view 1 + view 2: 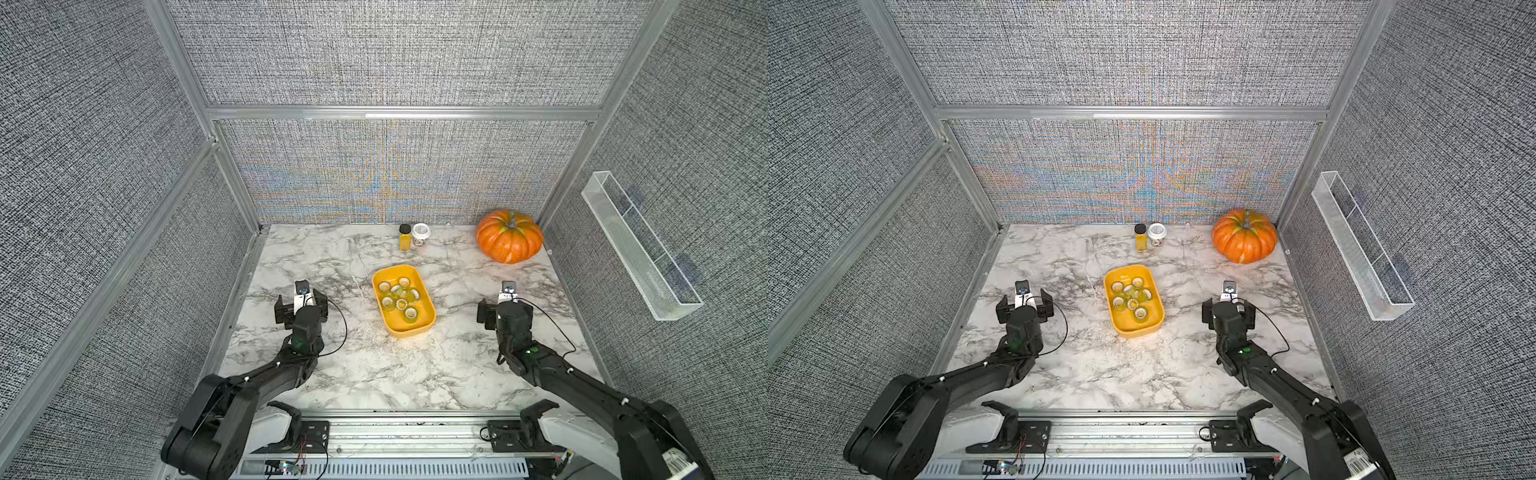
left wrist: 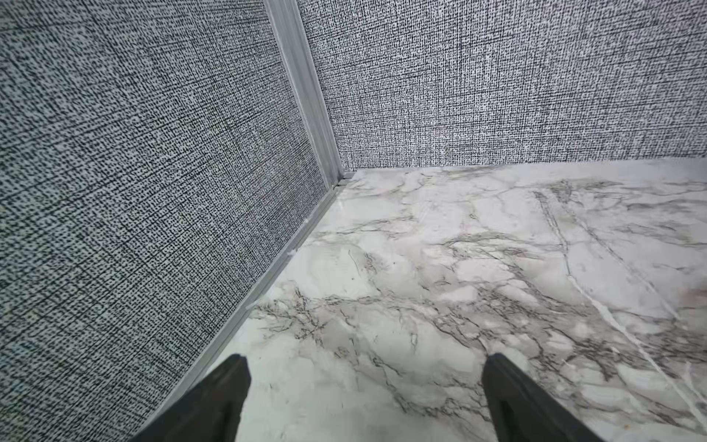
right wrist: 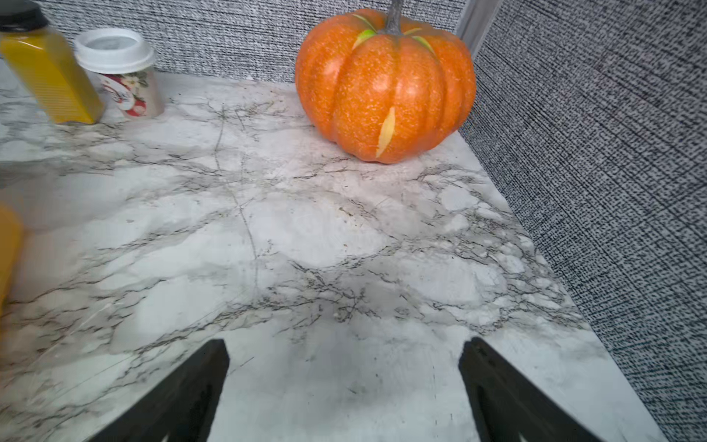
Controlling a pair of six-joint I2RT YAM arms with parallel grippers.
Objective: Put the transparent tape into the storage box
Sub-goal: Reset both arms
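No loose transparent tape (image 1: 401,297) seen on the counter (image 1: 365,374); every visible roll lying inside the storage box (image 1: 409,328), mid-counter. Left gripper (image 2: 366,361) wide open and empty near the left edge; right gripper (image 3: 346,342) likewise open and empty toward the right edge, both well apart from the box. Looks finished. Risks from here: clipping the light box with an arm and spilling rolls; sweeping toward the back edge and toppling the yellow bottle (image 1: 404,239).
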